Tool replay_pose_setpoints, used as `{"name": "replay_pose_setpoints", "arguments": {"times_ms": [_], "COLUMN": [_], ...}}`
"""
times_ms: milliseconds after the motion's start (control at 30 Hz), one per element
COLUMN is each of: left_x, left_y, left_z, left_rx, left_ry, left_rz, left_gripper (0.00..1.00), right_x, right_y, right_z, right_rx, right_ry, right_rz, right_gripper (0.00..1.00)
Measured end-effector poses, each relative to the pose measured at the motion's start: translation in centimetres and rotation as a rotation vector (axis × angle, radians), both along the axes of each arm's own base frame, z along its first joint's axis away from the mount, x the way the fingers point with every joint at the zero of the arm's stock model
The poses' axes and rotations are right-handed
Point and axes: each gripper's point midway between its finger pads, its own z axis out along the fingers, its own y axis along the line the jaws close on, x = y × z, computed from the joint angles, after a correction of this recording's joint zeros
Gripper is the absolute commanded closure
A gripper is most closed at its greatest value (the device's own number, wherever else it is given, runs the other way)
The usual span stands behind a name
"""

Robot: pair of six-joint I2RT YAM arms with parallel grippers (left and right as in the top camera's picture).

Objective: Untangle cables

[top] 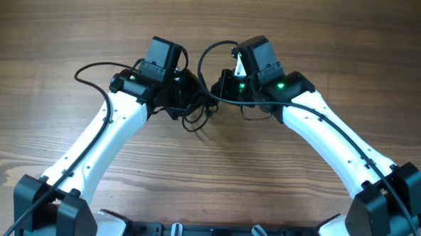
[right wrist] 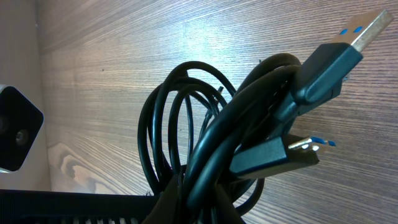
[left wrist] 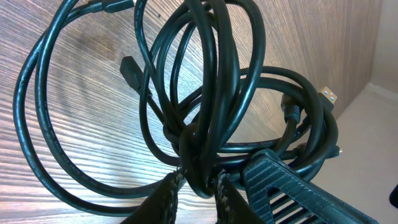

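The cables (top: 196, 112) are thin black cords bunched between my two wrists at the table's far middle. Small loops hang just below my grippers. My left gripper (top: 180, 97) is closing on a bundle of strands (left wrist: 205, 124), which fan out in loops over the wood. A silver-tipped plug (left wrist: 329, 96) shows at the right of the left wrist view. My right gripper (top: 229, 90) is shut on a tighter coil (right wrist: 205, 143). Two blue-tongued USB plugs (right wrist: 329, 59) (right wrist: 277, 155) stick out of that coil.
The wooden table (top: 215, 175) lies bare in front of the arms. A ribbed black finger (left wrist: 292, 186) of the other gripper sits close beside my left jaws. A white housing (right wrist: 12, 134) shows at the right wrist view's left edge.
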Motion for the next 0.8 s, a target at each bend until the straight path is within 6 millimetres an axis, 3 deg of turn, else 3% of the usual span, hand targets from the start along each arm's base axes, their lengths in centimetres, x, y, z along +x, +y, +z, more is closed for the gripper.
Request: {"name": "replay_pose_setpoints", "arguments": {"times_ms": [667,800], "left_x": [-0.11,0.13], "left_y": [-0.25,-0.76], "left_z": [-0.45,-0.76], "left_rx": [0.035,0.036], "left_ry": [0.001,0.002], "left_rz": [0.014,0.027], "left_gripper": [0.84,0.96], "right_x": [0.04,0.3], "right_y": [-0.02,-0.31], "right_z": [0.0,-0.09], "right_rx": [-0.001,-0.015], "right_ry": [-0.002,-0.01], "right_rz": [-0.002,-0.015], "right_gripper": [0.96,0.96]}}
